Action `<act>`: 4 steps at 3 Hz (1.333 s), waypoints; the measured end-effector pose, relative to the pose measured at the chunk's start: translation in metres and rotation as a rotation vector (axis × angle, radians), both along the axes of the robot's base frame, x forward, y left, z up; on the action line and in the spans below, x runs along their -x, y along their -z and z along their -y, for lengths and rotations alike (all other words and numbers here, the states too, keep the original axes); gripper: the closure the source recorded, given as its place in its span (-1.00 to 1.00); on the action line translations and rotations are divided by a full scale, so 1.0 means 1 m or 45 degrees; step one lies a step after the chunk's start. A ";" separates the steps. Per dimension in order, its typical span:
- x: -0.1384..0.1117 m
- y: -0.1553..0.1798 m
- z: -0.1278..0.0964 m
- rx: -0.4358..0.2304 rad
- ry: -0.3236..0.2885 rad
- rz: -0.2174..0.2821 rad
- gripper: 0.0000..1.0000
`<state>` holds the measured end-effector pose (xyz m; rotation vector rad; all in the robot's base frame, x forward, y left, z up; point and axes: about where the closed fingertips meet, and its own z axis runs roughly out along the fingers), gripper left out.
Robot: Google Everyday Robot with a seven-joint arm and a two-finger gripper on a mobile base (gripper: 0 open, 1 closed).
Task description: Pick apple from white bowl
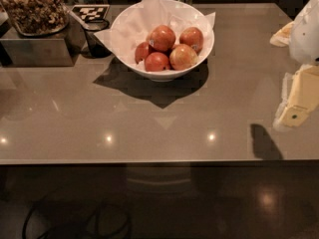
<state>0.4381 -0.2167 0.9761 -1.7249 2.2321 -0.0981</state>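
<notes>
Camera view shows the white bowl (163, 73) in the upper middle of the frame, full of red apples (182, 57). The gripper (299, 101) hangs at the right edge, well apart from it. It is open. It should go over the top apple (162, 37), then come straight down and miss the rim.

Arm (305, 31): white, rounded shell. Pincer (298, 106), at the right edge: pale yellow, blocky, one dark round dot.

High, near view down across the table (149, 123), gripper (295, 111) at right edge.
</notes>
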 end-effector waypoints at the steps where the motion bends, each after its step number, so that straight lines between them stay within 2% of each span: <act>1: 0.000 0.000 0.000 0.000 0.000 0.000 -1.00; 2: -0.002 -0.002 -0.001 -0.006 -0.001 0.007 -1.00; 3: -0.030 -0.013 -0.021 -0.099 -0.059 0.043 -1.00; 4: -0.076 -0.035 -0.051 -0.252 -0.146 0.091 -1.00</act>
